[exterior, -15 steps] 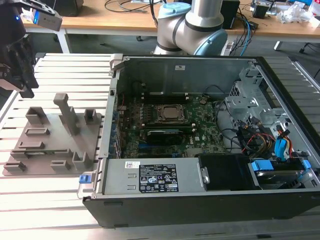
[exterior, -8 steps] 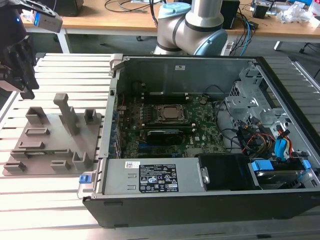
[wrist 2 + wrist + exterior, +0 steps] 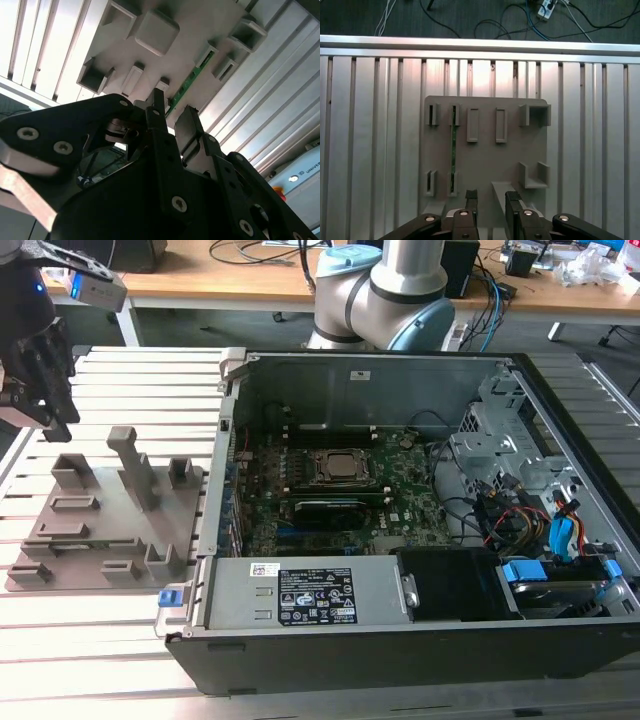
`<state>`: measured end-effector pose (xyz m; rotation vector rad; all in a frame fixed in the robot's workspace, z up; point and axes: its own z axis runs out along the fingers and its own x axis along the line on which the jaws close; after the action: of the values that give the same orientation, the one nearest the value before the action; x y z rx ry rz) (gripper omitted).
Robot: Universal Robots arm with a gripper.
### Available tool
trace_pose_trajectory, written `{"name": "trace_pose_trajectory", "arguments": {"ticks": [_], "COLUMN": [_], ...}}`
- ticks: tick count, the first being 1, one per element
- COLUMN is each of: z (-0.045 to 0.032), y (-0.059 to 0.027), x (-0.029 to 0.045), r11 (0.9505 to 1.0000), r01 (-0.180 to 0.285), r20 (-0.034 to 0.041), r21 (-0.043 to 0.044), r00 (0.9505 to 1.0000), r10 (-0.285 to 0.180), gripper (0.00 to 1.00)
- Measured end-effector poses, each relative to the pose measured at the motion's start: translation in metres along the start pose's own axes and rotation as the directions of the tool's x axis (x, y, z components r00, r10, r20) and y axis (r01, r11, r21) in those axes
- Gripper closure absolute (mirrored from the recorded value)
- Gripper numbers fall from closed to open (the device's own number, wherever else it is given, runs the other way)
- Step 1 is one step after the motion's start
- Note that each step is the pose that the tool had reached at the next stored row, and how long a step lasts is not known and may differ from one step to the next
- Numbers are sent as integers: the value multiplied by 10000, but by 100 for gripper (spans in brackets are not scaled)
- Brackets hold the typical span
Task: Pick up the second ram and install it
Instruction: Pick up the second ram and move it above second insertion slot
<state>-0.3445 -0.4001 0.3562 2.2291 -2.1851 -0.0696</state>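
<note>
Desk (image 3: 90, 640) is slatted aluminium. The open computer case (image 3: 350, 375) lies on it toward the exterior view's right, and the grey fixture plate (image 3: 100, 510) lies beside it toward the exterior view's left. The hand (image 3: 50, 425) hangs over the far left part of that plate, above it and clear of it, well apart from the case. The arm has it pointed down at the plate. In both wrist views the two dark fingers (image 3: 471, 196) stand apart, with nothing held in the gap between them, so I log the hand (image 3: 491, 196) as released and carrying nothing. The second wrist view gives the same reading for the hand (image 3: 173, 104): an unfilled gap and no contact with the plate. The second ram (image 3: 453, 150) sits on the plate (image 3: 485, 160), standing on its thin edge. Each end is seated in a small slotted holder. Its long axis runs parallel to the desk slats. Its green edge (image 3: 185, 85) shows beyond the fingertips, not held between the fingers.
</note>
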Motion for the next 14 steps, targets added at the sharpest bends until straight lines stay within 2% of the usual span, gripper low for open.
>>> {"name": "trace_pose_trajectory", "arguments": {"ticks": [14], "z": [109], "y": [0], "x": [2], "r11": [10000], "r01": [4], "r20": [-1], "r21": [-1], "r00": [10000], "r10": [-4], "gripper": [64]}}
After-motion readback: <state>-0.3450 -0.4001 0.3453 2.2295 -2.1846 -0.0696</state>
